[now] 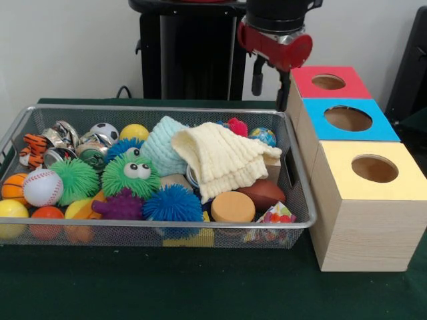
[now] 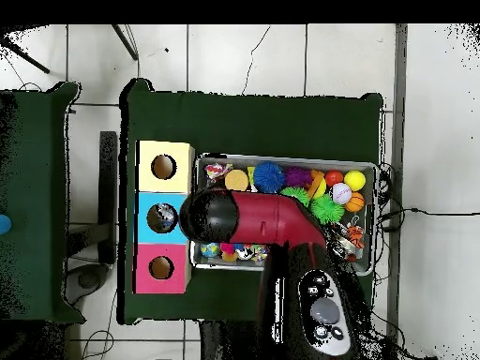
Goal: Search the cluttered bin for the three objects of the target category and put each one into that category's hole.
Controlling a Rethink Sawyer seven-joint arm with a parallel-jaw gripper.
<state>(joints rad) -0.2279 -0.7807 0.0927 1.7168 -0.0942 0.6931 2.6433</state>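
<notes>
Front view has the gripper (image 1: 271,83) hanging above the bin's far right corner, just behind the red box (image 1: 328,82), fingers wide apart with nothing between them. Most of the balls, like the baseball (image 1: 42,187) and soccer ball (image 1: 104,131), sit down in the mesh bin (image 1: 153,230) well off toward the other end. A cream cloth (image 1: 223,160) covers whatever's under it. Overhead, the arm (image 2: 253,220) blocks the bin's middle.

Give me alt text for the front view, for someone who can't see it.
A wire mesh bin crammed with balls, spiky toys and a cream cloth sits beside three wooden boxes with round holes, topped red, blue and yellow. The gripper hangs above the bin's far corner, holding nothing.
</notes>
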